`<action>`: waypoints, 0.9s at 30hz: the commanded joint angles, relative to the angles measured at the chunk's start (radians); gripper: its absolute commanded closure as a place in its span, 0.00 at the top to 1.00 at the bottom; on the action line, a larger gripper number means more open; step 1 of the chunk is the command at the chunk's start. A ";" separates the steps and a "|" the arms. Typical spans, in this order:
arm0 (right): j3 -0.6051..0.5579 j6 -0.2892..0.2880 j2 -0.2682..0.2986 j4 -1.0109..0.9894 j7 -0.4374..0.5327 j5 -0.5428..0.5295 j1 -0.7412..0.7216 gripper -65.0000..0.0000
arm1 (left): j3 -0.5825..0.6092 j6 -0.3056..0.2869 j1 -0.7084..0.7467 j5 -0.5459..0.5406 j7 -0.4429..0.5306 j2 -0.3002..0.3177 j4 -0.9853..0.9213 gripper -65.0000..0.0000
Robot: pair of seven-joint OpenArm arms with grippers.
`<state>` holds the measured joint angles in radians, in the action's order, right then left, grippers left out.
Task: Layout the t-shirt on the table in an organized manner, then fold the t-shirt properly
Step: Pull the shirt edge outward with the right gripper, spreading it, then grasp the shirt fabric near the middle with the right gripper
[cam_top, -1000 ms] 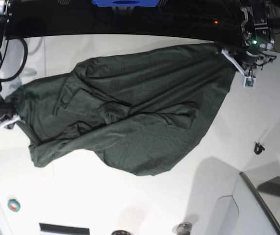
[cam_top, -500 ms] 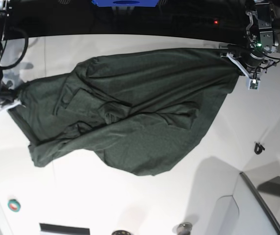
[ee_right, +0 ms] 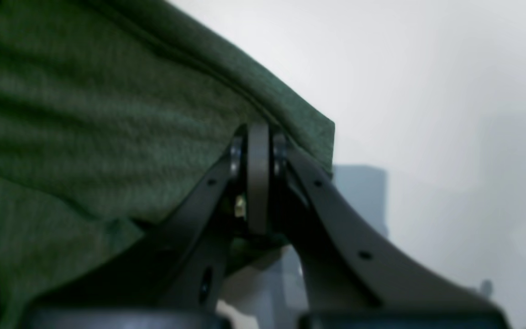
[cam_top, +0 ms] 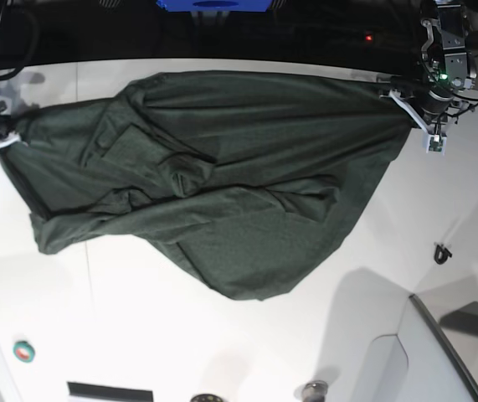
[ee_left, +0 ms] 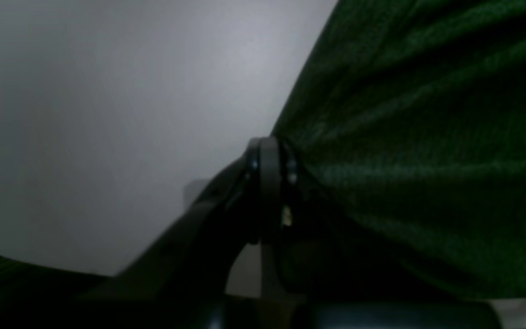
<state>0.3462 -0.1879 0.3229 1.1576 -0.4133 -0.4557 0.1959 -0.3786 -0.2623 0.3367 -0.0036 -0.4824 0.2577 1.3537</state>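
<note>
The overhead view is bright and fairly sharp, light falling evenly from above on the white table (cam_top: 222, 335), with soft grey shadows at lower right and a black band along the top edge. The left wrist view is dim and murky, the t-shirt (ee_left: 427, 160) nearly black in its lower folds. The right wrist view is brighter but soft, its background hazy, perhaps out of focus

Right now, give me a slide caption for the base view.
Both claws, left and right, pinch the dark green t-shirt, stretched wrinkled across the white table.
</note>
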 commanded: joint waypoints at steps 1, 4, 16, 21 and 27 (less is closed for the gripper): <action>0.000 -0.002 0.017 0.072 0.029 -0.008 0.003 0.01 | -0.004 0.001 0.014 0.007 -0.032 0.009 0.008 0.00; -0.003 -0.002 -0.009 0.252 0.026 -0.008 0.038 0.09 | -0.006 0.001 0.019 0.007 -0.034 0.009 0.037 0.00; -0.651 0.006 0.022 0.554 -0.097 -0.005 -0.111 0.45 | -0.026 0.001 0.078 -0.005 -0.034 0.002 0.180 0.00; -0.698 0.006 -0.005 0.474 -0.100 -0.005 -0.168 0.45 | -0.125 -0.002 0.080 -0.003 -0.034 -0.010 0.181 0.00; -0.694 0.066 -0.001 0.417 -0.105 -0.005 -0.194 0.45 | -0.156 -0.002 0.100 -0.003 -0.034 -0.002 0.181 0.00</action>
<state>-0.3573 -0.1291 0.3126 1.5631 -0.5316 -0.4656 0.0135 -0.5282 -0.2668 0.4381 -0.0071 -0.5320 0.2405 1.5173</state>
